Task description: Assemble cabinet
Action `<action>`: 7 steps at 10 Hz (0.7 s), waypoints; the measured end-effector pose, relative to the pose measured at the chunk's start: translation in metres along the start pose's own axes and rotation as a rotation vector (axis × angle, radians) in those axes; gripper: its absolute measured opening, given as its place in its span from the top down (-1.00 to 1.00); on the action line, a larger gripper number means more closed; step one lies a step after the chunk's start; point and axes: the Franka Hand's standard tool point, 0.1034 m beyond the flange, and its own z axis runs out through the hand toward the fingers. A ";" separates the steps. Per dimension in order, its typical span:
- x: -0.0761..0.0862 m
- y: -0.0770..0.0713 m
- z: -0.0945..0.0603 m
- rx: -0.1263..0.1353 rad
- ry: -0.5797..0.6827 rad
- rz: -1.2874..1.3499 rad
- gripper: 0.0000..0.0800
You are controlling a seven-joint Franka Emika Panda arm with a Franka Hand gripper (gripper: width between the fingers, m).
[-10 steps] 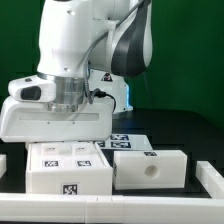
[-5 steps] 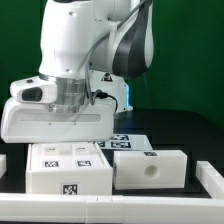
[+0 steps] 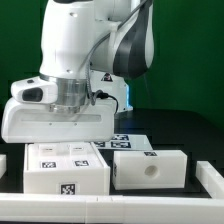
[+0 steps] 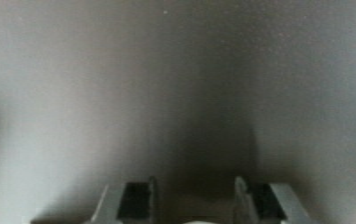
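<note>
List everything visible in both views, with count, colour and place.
matte white plastic box-shaped cabinet piece with tagged front: one, white, table front, exterior view's left
matte white plastic cabinet piece with round hole: one, white, beside it, exterior view's right
tagged white surface: one, white, behind them, identity unclear
white edge strips: three, white, table's front and two sides
black table: one, black, beneath everything
green wall: one, green, background
glossy white robot arm: one, white and grey, above the tagged-front piece
hand: one, grey fingers apart, over that piece
</note>
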 end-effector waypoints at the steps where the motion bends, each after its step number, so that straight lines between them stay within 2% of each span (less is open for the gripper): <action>1: 0.000 0.001 -0.002 0.001 0.001 0.002 0.51; 2: -0.001 0.001 -0.006 0.013 -0.005 0.008 0.51; 6: 0.009 -0.002 -0.052 0.078 0.005 0.083 0.51; 7: 0.014 -0.002 -0.061 0.080 0.006 0.082 0.51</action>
